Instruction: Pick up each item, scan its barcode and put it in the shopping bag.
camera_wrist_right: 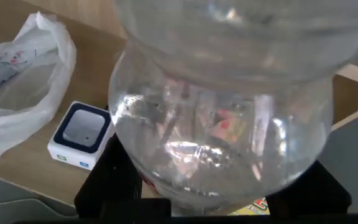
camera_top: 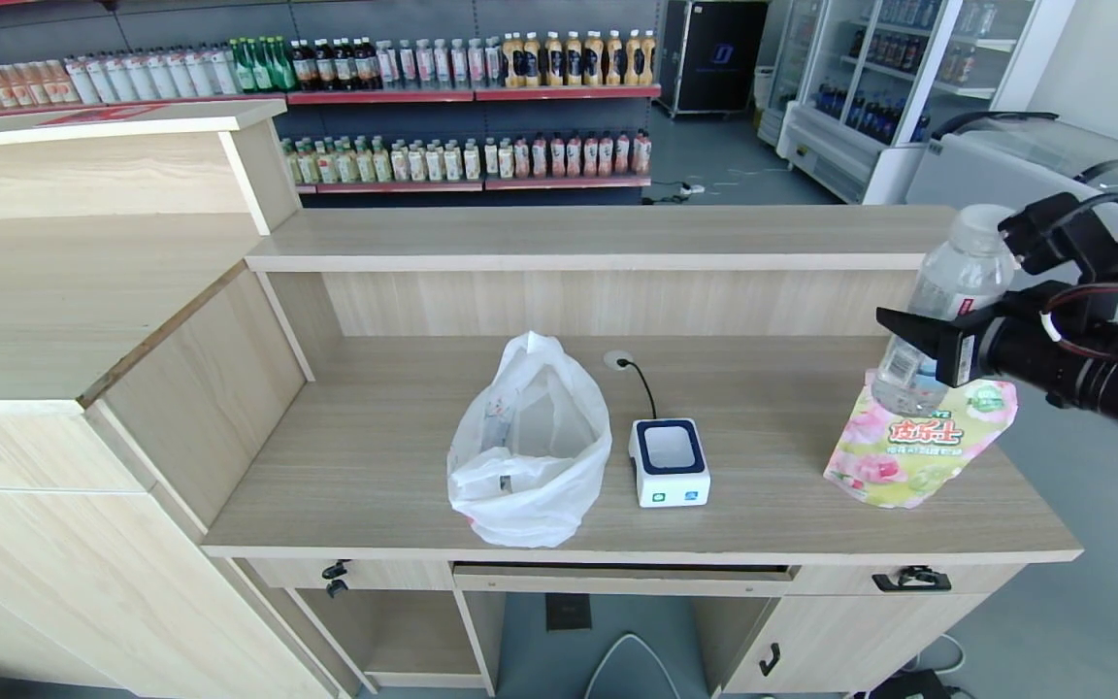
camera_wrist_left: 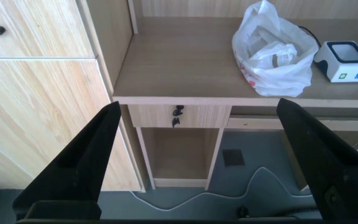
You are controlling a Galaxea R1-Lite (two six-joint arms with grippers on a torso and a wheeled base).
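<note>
Water bottle gripped in right pincer, above counter's right end

So on our counter we've got the shopping bag about midway, the scanner just beside it on the right, and a pouch well off at the right end. The water bottle sits in our right gripper, up over the pouch.
</note>
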